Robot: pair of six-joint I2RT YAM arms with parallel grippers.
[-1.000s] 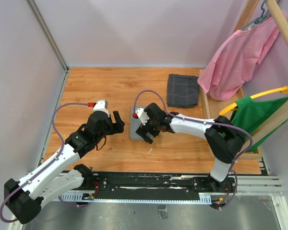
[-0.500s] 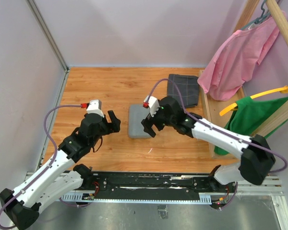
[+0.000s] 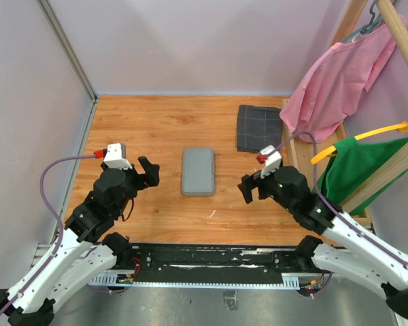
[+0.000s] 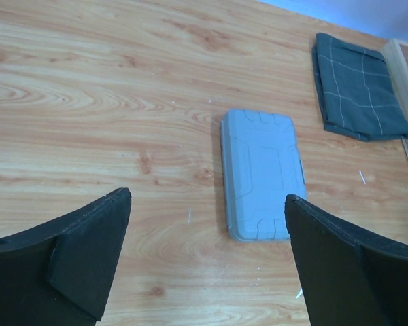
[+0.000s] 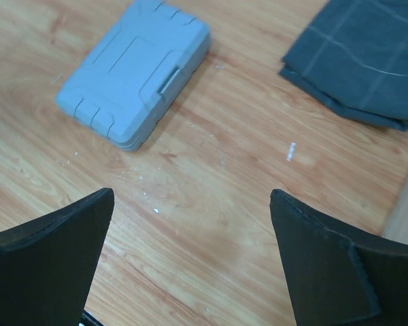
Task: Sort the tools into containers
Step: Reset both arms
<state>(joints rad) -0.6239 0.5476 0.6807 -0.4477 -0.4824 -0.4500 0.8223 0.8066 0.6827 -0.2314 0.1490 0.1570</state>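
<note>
At the near edge of the top view, both arm bases sit side by side. Just past them, the left gripper (image 3: 149, 171) hangs over the wooden table (image 3: 156, 122) at 9 o'clock from the grey tool case (image 3: 198, 171). Its fingers are spread wide with nothing between them. The right gripper (image 3: 246, 189) is at 3 o'clock from the case and a bit nearer, also spread wide and holding nothing. Neither gripper touches the case.

The case lies flat mid-table, lid shut, with its long side running near to far. In the left wrist view it sits right of centre, just beyond the right dark fingertip. In the right wrist view it is up at 11 o'clock, turned at an angle.

Farther back, at 1 o'clock from the case and well apart from it, is a dark checked cloth (image 3: 259, 128), folded flat on the table. At the far right, a pink garment (image 3: 333, 81) and a green garment (image 3: 357, 166) hang on a wooden rack (image 3: 401, 30).
</note>
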